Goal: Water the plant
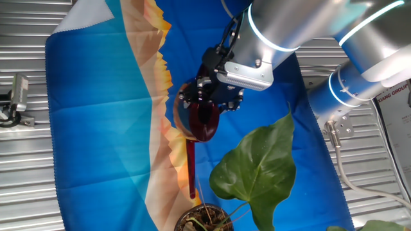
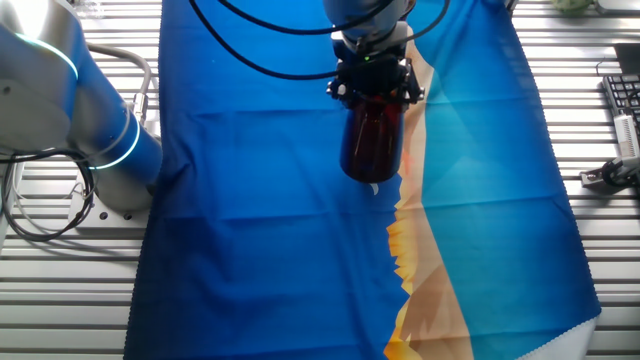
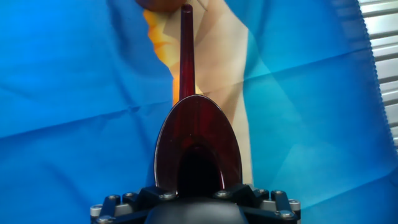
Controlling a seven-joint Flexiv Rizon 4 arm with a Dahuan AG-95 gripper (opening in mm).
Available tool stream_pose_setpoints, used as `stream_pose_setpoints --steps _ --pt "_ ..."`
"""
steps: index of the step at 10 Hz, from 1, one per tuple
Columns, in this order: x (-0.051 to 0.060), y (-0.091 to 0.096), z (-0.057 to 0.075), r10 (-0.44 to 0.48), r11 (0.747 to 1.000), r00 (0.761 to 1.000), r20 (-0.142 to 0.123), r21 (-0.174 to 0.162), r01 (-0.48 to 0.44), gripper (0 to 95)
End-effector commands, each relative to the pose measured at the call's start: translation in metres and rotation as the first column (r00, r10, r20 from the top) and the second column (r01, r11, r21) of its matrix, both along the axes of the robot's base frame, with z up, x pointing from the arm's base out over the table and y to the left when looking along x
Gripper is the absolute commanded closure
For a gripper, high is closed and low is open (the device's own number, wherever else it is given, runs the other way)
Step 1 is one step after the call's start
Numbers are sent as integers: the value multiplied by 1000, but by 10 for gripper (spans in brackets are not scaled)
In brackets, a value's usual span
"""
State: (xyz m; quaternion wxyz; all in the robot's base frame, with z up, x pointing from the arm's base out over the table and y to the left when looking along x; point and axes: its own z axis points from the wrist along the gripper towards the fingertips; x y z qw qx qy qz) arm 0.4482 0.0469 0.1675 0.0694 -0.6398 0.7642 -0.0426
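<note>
Surface [image 1: 96, 192]: ribbed metal slats, largely covered by a blue cloth [image 1: 96, 109] with a jagged orange and tan band running along it. A black clamp fixture [image 2: 612, 172] sits on the bare slats at the right edge in the other fixed view.

Gripper [image 1: 209, 96]: clamped on the can [image 1: 204, 122], a dark red translucent vessel held above the cloth. In the hand view the can fills the lower centre and its long spout [image 3: 186, 53] runs straight away from the camera over the tan band.

Plant [image 1: 257, 170]: at the near edge of one fixed view, right of centre. One large glossy green leaf stands up on a thin stem; the pot [image 1: 202, 218] of dark soil is partly cut off by the frame. The spout tip ends just above the pot rim; contact cannot be determined.
</note>
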Motion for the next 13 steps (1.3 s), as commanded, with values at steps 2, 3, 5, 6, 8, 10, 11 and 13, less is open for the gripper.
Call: stream_pose_setpoints --steps 2,3,5,6,8,10,11,13 --pt "0 1 -2 -5 1000 1000 6 1 5 950" --pt "-1 0 -3 -3 1000 1000 7 2 3 950" --pt "-1 0 -6 1 1000 1000 15 0 -1 950" --pt "-1 0 -7 1 1000 1000 15 0 -1 950" --pt "-2 1 -12 -3 1000 1000 15 -2 3 950" --pt "-2 1 -14 0 1000 1000 9 0 0 950" --pt "-3 1 -15 -1 1000 1000 10 0 1 950" --pt "-3 1 -17 -2 1000 1000 14 3 2 950"
